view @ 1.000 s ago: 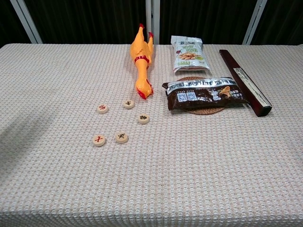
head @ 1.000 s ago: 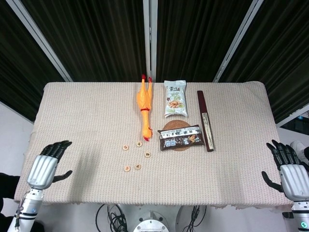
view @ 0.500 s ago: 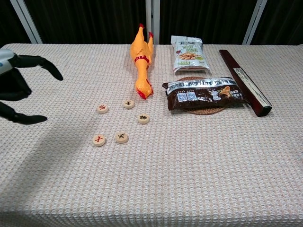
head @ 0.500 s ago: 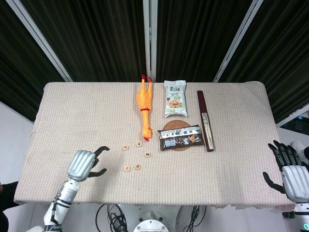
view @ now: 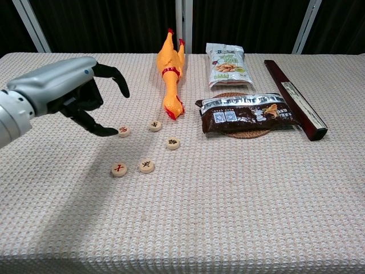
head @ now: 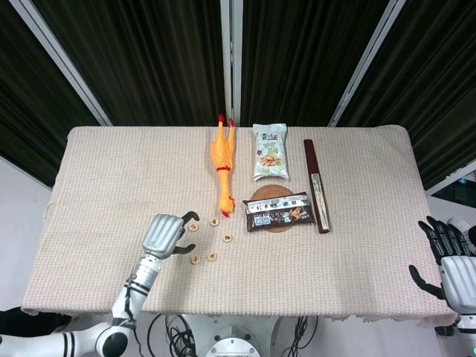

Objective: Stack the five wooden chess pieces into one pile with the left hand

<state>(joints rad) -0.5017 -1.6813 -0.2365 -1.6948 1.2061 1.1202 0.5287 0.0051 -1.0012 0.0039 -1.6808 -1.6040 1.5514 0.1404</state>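
Five wooden chess pieces (view: 147, 166) lie flat and apart, at seven o'clock from the rubber chicken (view: 171, 71). Left hand (view: 73, 91) hovers wide beside the leftmost piece (view: 123, 131), thumb clear of it; pinch its rim, lift straight.

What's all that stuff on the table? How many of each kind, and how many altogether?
Wooden chess pieces: 5
Snack packets: 2
Rubber chicken: 1
Round woven coaster: 1
Long dark box: 1
Total: 10
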